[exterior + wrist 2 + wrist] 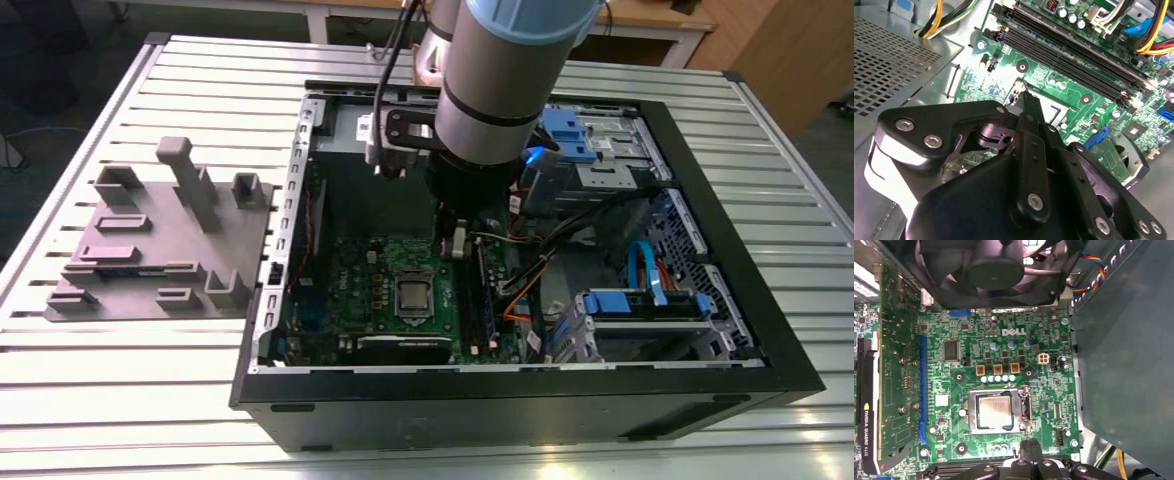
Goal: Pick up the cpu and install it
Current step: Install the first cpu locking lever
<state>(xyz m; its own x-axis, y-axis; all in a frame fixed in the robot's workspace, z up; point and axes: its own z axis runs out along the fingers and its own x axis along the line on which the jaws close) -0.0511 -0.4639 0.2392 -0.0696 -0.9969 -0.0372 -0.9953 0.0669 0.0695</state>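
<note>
1. An open computer case (534, 400) is laid on its side on a table (120, 400) of pale ribbed metal slats; the slats run across the exterior view.
2. On the exterior view's left, beside the case, a purple-grey plastic tray (147, 250) with upright blocks is set on the table.
3. Behind the table, a light-coloured desk edge (654, 30) and brown wooden panelling (787, 50) can be made out, with dark floor at the exterior view's left.
4. Inside the case a green motherboard (954, 405) is mounted. The cpu (994, 412) is seen seated in its socket in the first wrist view — silver-grey top up, framed by the metal retention bracket (1021, 407). In the exterior view it appears as a small grey square (414, 295) near the middle of the board.
5. A black fan (989, 270) is seen at one edge of the board, and a graphics card (866, 400) along another.
6. Blue drive brackets (647, 302) and bundles of orange, blue and black cables (534, 280) are housed on the exterior view's right of the case.
7. The arm (501, 70) is lowered into the case, with the gripper (1030, 447) poised near the socket, just beside the cpu and apart from it.
8. The fingers (1030, 112) are drawn together to a narrow tip — nothing is held between them.
</note>
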